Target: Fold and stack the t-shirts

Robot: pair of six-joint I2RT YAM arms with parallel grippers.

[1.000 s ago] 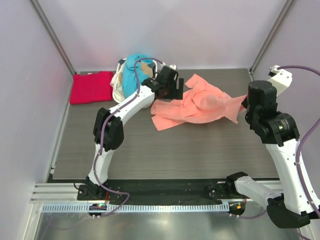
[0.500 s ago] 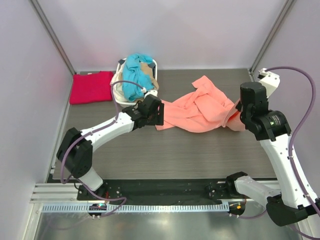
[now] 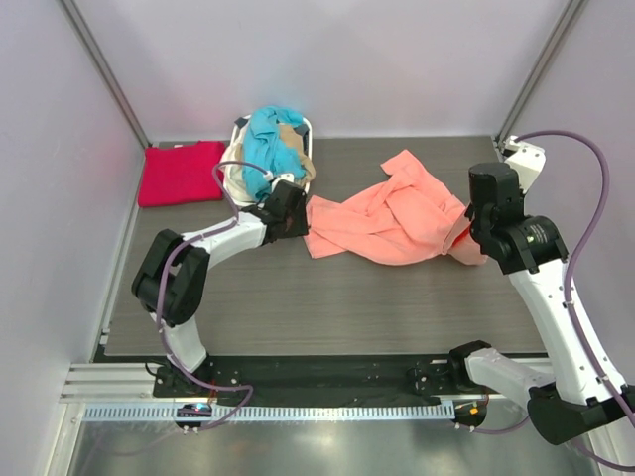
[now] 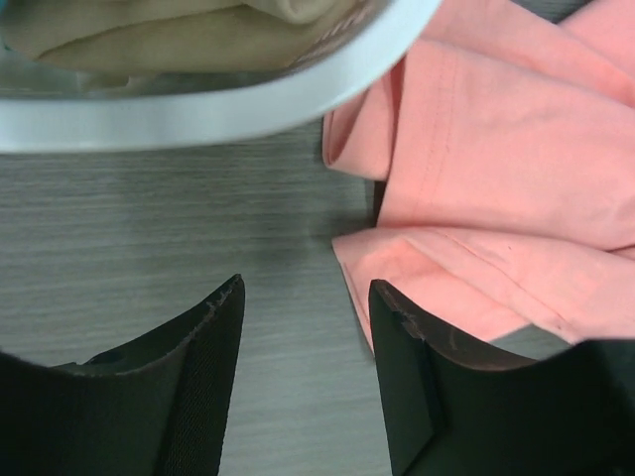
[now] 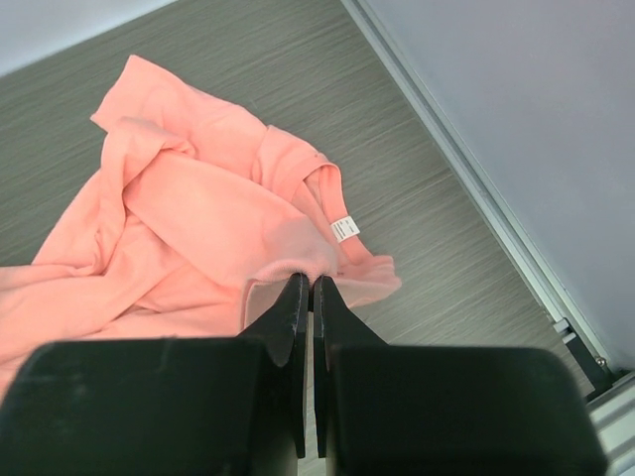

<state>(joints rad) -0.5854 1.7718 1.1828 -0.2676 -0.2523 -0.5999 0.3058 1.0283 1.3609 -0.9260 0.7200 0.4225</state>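
Closest in, both arms reach out from their bases over the grey wood-grain table (image 3: 337,297). The left gripper (image 4: 306,288) sits low over the table with its jaws spread apart, and there's only bare tabletop between them. The hem corner of the salmon-pink t-shirt (image 3: 392,213) is just beside the finger on that side. Can't tell if it's actually touching.

Over on the right, the right gripper (image 5: 308,281) is pinched tight on a fold of that same shirt near the collar. A little white label (image 5: 343,229) shows just past the tips. The shirt itself is a crumpled heap sprawled mid-table between the two grippers, more toward the right half.

Further back, the white laundry basket (image 4: 248,109) sits right behind the left gripper, its rim just beside the pink shirt's edge. It's got the beige t-shirt (image 4: 149,40) inside and the teal t-shirt (image 3: 266,139) draped over the top. Way back in the far left corner, the crimson red t-shirt (image 3: 181,173) lies folded flat on the table, just beside the basket.
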